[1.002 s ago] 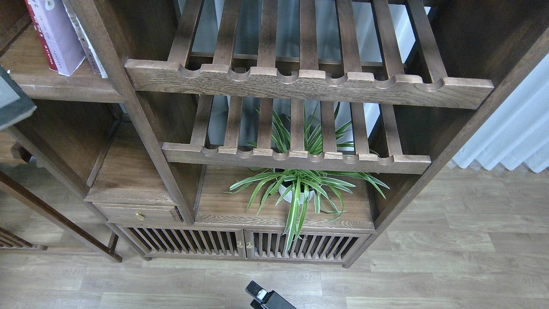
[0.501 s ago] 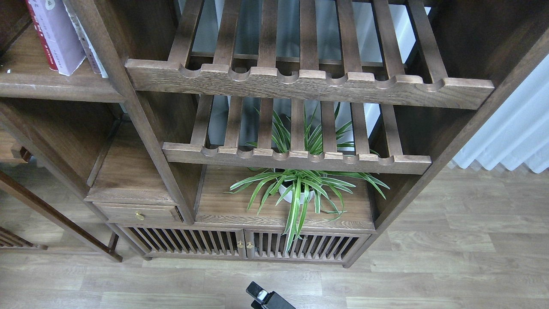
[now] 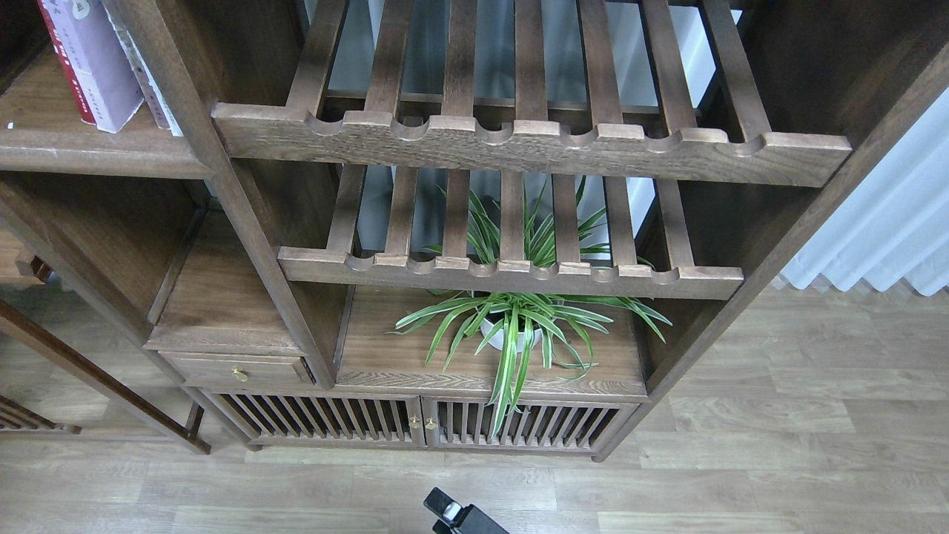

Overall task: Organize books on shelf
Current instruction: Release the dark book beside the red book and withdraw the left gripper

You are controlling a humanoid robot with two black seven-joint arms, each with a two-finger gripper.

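Lavender-white book (image 3: 93,59) stands on the shelf (image 3: 96,152); gripper (image 3: 452,513) opening unreadable

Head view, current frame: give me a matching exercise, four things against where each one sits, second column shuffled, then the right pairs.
Things:
1. pale lavender book
2. potted plant
3. small drawer
4. white curtain

Places:
A. right edge of the view, beside the cabinet
B. upright on the solid shelf at top left
C. low on the left, under a bare board, with a brass knob
D. on the board below the lower slatted rack

Pairs: 1-B, 2-D, 3-C, 4-A
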